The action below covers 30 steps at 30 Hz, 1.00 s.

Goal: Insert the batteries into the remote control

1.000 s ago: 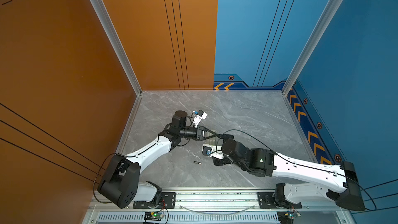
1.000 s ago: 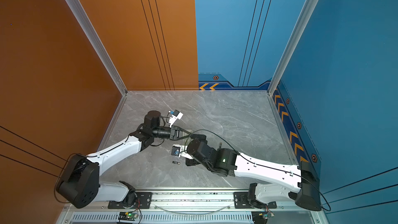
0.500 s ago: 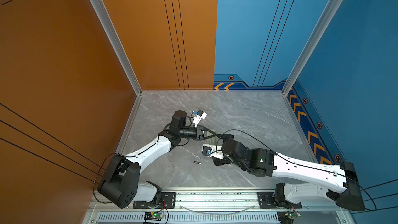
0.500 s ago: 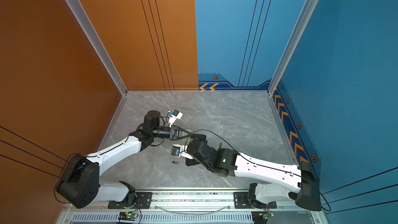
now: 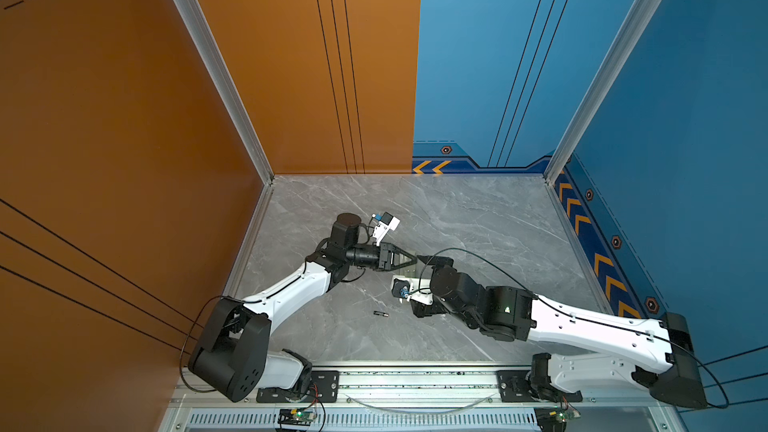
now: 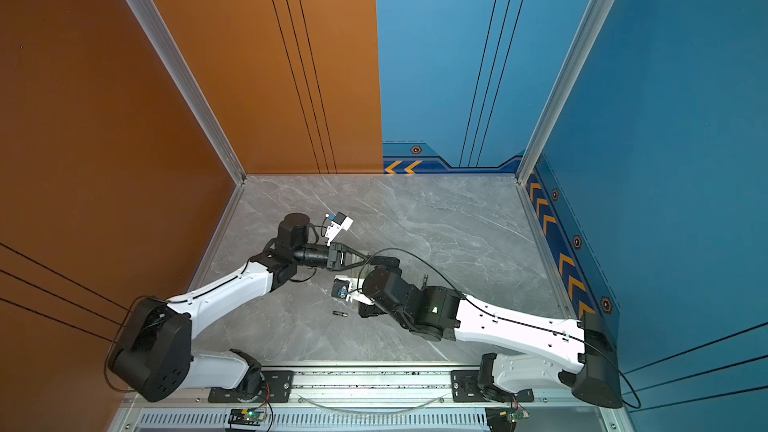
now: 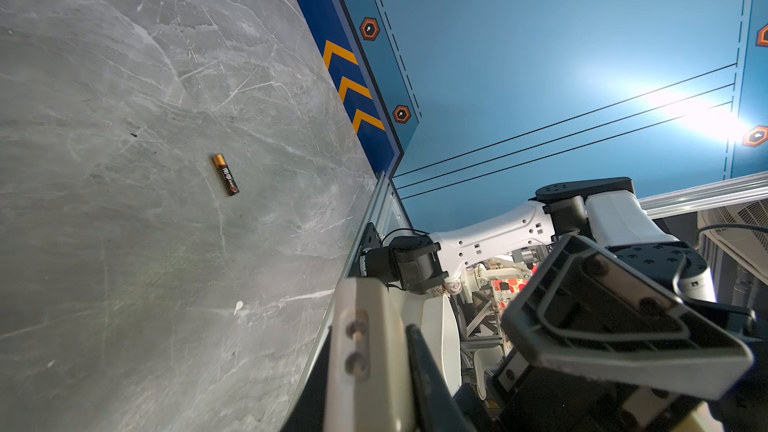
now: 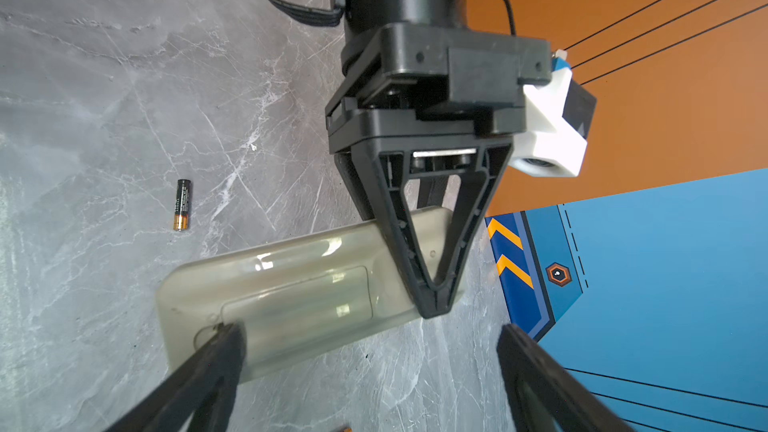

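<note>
Battery point(image 8: 182, 204) label — print unreadable, orange chevron signs point(image 7: 344, 53) on blue wall band point(image 7: 324, 10)

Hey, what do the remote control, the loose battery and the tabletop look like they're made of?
The remote control looks like glossy off-white plastic: bright highlights on its curved back and a moulded cover seam. The battery is likely metal under a printed black wrap, with a shiny copper-orange band at one end. The tabletop has a grey marble look with white veins and a faint sheen; stone or laminate, I cannot tell.
</note>
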### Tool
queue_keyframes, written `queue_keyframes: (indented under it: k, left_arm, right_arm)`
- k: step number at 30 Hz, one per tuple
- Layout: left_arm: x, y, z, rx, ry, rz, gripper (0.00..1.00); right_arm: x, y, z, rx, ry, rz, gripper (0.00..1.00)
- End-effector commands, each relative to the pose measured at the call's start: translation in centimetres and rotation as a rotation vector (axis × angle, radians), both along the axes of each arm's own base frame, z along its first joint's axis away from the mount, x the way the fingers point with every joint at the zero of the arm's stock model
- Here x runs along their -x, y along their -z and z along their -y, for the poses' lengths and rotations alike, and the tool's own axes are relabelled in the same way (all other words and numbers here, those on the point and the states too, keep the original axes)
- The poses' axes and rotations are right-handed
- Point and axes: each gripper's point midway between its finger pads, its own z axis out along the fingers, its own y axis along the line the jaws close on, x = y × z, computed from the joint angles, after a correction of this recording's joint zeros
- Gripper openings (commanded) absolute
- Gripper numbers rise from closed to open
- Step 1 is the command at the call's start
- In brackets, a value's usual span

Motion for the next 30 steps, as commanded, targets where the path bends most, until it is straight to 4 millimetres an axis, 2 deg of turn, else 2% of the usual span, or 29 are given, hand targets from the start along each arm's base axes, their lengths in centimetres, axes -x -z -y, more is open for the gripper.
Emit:
queue_keyframes:
  k: [1, 13, 30]
  left_arm:
    - [0.4, -1.0, -0.1, 0.026, 0.031, 0.009, 0.00]
    - [0.9, -1.4, 0.1, 0.035, 0.048, 0.025, 0.00]
    - [2.7, -2.8, 0.9, 0.066, 0.116, 0.060, 0.00]
  right_arm:
    - [0.7, 0.1, 0.2, -0.003, -0.024, -0.009, 0.94]
    - [1.0, 1.0, -0.2, 0.016, -0.040, -0.033, 0.97]
    - [0.5, 1.2, -0.1, 0.035, -0.021, -0.014, 1.00]
